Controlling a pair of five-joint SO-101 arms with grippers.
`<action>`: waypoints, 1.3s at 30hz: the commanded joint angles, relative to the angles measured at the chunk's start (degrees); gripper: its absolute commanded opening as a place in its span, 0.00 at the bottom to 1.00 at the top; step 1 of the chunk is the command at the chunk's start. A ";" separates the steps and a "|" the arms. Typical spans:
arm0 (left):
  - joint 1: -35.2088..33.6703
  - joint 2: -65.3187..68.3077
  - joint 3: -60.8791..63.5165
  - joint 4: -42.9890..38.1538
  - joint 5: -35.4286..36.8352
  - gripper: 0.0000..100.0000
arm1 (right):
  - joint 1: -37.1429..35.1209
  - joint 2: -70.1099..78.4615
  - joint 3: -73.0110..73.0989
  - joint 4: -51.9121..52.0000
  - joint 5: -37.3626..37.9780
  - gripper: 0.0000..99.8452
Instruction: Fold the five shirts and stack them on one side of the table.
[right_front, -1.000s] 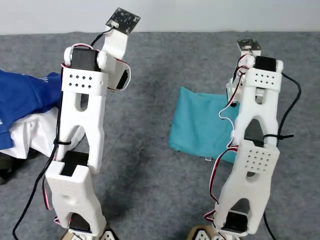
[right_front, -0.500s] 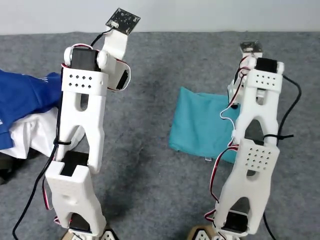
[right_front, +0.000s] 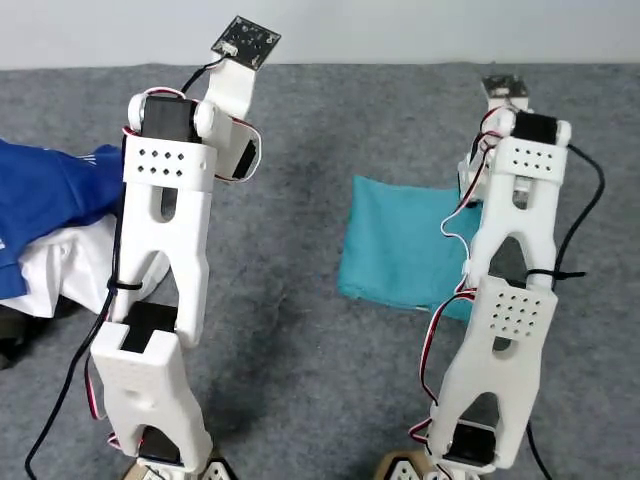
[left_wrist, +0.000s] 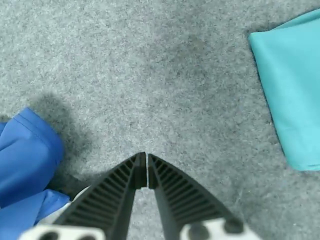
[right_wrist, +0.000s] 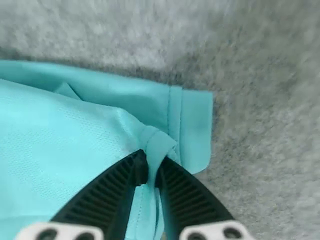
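No word, number, label or sign can be read from where I stand. The teal shirt (right_front: 400, 250), the blue shirt (right_front: 50, 195), the white shirt (right_front: 60, 270) under the blue shirt and the grey desk (right_front: 300, 150) all show plain surfaces.
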 joint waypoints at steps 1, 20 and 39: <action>0.00 -3.60 -0.13 0.88 -0.44 0.02 | 0.66 -0.40 -7.74 1.19 3.43 0.01; 0.00 -3.60 -0.13 1.05 -0.44 0.02 | 2.59 4.88 -14.15 -6.55 12.66 0.18; -0.35 -3.69 -0.13 1.05 -0.44 0.02 | -0.66 -2.86 7.82 6.90 -4.92 0.25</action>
